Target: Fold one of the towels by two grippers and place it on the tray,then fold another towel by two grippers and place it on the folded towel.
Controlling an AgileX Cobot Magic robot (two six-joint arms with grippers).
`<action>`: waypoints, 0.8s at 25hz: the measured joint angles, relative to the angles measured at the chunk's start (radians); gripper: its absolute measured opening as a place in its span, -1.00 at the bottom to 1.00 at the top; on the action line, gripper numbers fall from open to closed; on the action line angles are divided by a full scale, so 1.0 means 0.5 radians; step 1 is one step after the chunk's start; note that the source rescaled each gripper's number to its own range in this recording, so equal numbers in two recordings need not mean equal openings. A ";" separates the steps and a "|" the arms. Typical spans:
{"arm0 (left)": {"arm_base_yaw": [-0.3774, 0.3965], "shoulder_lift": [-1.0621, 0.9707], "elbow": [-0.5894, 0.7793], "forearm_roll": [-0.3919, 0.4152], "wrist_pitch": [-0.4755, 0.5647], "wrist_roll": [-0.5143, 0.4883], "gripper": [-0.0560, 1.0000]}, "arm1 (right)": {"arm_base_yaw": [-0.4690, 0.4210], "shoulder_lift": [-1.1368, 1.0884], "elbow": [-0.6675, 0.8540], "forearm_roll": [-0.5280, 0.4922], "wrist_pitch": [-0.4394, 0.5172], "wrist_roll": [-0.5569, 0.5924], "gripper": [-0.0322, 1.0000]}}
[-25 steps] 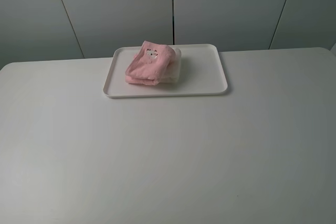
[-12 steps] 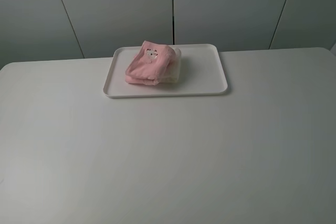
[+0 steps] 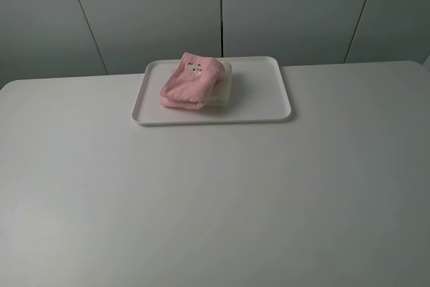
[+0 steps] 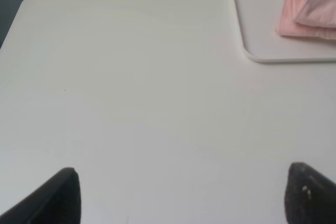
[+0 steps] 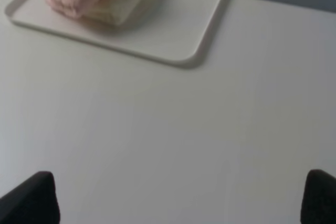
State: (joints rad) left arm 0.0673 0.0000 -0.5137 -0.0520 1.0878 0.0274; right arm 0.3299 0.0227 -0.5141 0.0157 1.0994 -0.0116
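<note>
A folded pink terry towel (image 3: 191,81) is seen lying on a folded cream-white towel (image 3: 220,91), both stacked on the shallow white rectangular plastic tray (image 3: 262,92) at the far side of the white table (image 3: 215,193). The final placing step is judged done — nothing calls for a further grasp. The left gripper (image 4: 181,195) and right gripper (image 5: 181,198) are held well apart from the tray, fingers spread wide and empty.

Only the tray (image 3: 269,109) with stacked towels (image 3: 195,82) interrupts the table (image 3: 215,199).
</note>
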 joint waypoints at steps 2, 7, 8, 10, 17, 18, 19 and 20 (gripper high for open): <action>0.000 0.000 0.000 0.001 0.000 0.000 1.00 | 0.000 -0.038 0.000 0.000 0.000 0.007 1.00; 0.000 0.000 0.004 0.019 0.000 -0.029 1.00 | -0.042 -0.044 0.000 0.039 0.000 0.007 1.00; 0.000 0.000 0.004 0.019 0.000 -0.033 1.00 | -0.062 -0.044 0.000 0.044 0.000 0.007 1.00; 0.000 0.000 0.004 0.019 0.000 -0.033 1.00 | -0.125 -0.047 0.000 0.049 0.000 0.007 1.00; 0.000 0.000 0.004 0.019 0.000 -0.034 1.00 | -0.514 -0.047 0.000 0.052 -0.004 0.007 1.00; 0.000 0.000 0.004 0.019 0.000 -0.034 1.00 | -0.582 -0.047 0.000 0.052 -0.004 0.007 1.00; 0.000 0.000 0.004 0.019 0.000 -0.034 1.00 | -0.649 -0.047 0.000 0.052 -0.004 0.007 1.00; 0.000 0.000 0.004 0.019 0.000 -0.034 1.00 | -0.684 -0.047 0.000 0.052 -0.004 0.007 1.00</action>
State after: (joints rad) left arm 0.0673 0.0000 -0.5118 -0.0424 1.0879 0.0103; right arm -0.0120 -0.0009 -0.5141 0.0419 1.0976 -0.0081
